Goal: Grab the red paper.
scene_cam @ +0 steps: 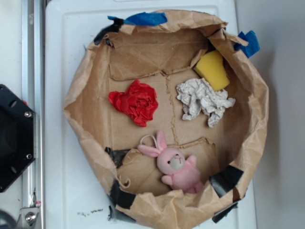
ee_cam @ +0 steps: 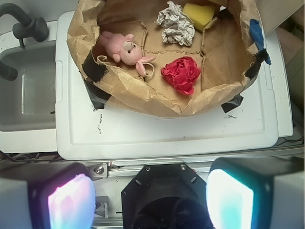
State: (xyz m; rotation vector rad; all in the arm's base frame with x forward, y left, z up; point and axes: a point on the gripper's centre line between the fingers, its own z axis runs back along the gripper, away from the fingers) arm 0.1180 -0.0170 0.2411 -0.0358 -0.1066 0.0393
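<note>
Claw spread wide, empty, parked high and well back from brown paper nest, not yet over it. Red paper lies ahead, slightly right, on nest floor; raised walls corral pink bunny, white wad.

Wrist view: two broad, rounded gripper fingers fill the bottom corners, grey-edged w/ glossy pads, the one on the picture's left glowing pink-violet, the other cyan-white (blurred, very close to the lens). Between them sits a black angular plastic robot base plate w/ small silver screws. Exterior view shows the same black multi-sided base at the left edge, screws at its corners.
</note>
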